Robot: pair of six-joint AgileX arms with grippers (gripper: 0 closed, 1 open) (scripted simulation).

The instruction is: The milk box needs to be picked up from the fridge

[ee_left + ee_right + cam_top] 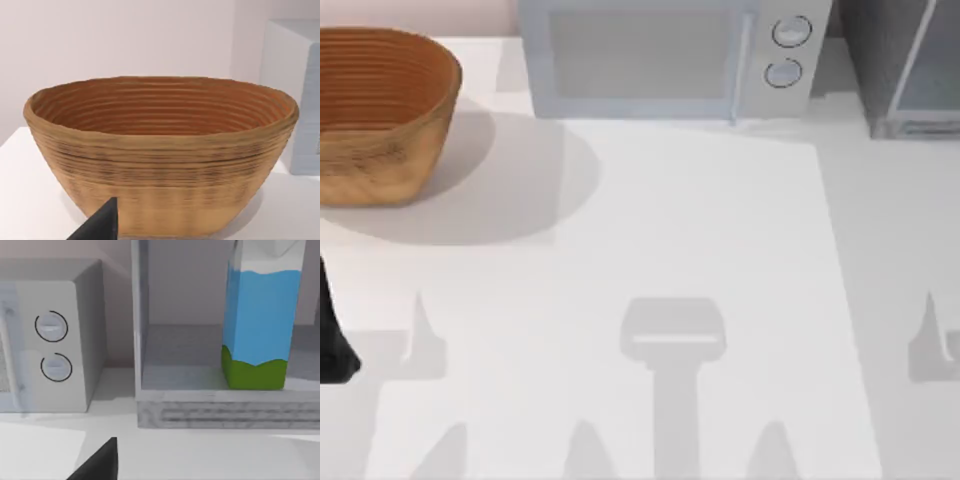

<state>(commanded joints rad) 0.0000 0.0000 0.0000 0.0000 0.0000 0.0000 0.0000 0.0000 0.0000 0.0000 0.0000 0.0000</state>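
I count one wicker basket, one microwave with two round dials. One fridge, one milk box.

Open fridge front, apparently unobstructed before milk box.

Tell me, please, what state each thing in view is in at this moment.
milk box: upright on the fridge's shelf, not gripped.
fridge: interior open to the right wrist view, at the table's back right.
microwave: door closed, beside the fridge.
wicker basket: upright, nothing seen inside, at the back left.
left arm: at the table's left edge, idle.
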